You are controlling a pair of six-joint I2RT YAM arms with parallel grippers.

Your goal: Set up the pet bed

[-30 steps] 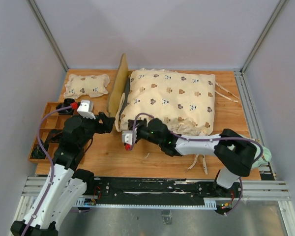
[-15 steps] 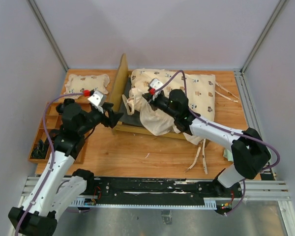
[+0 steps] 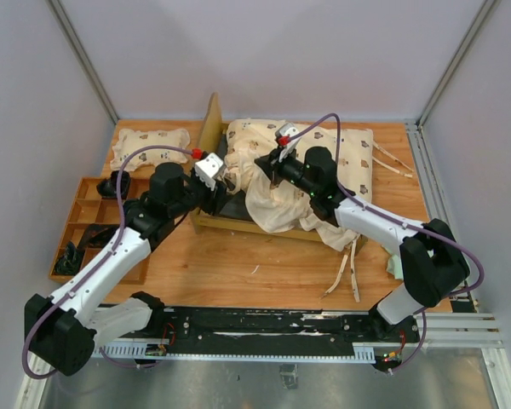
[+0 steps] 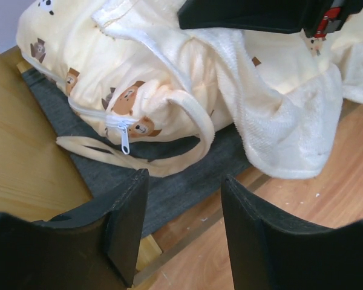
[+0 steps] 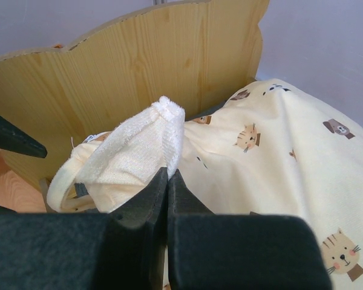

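The pet bed stands at the back of the table, its wavy wooden headboard (image 3: 211, 128) on the left and its grey fabric base (image 3: 237, 205) partly bare. A cream bear-print quilt (image 3: 349, 158) lies bunched over the bed. My right gripper (image 3: 272, 167) is shut on the quilt's white terry corner (image 5: 139, 148), held up in front of the headboard (image 5: 139, 66). At the bed's front left corner my left gripper (image 3: 224, 198) is open, with nothing between its fingers. In the left wrist view it (image 4: 184, 208) hovers over the base's edge (image 4: 169, 184), short of the quilt's zipper end (image 4: 127, 115).
A small matching pillow (image 3: 151, 146) lies at the back left. A wooden compartment tray (image 3: 85, 223) sits along the left edge. Loose quilt ties (image 3: 345, 277) trail over the table in front of the bed. Grey walls close in on three sides.
My right gripper has carried the quilt corner from the bed's front edge up, back and to the right, baring the grey base. My left arm reached right to the bed's corner, its jaws narrowing.
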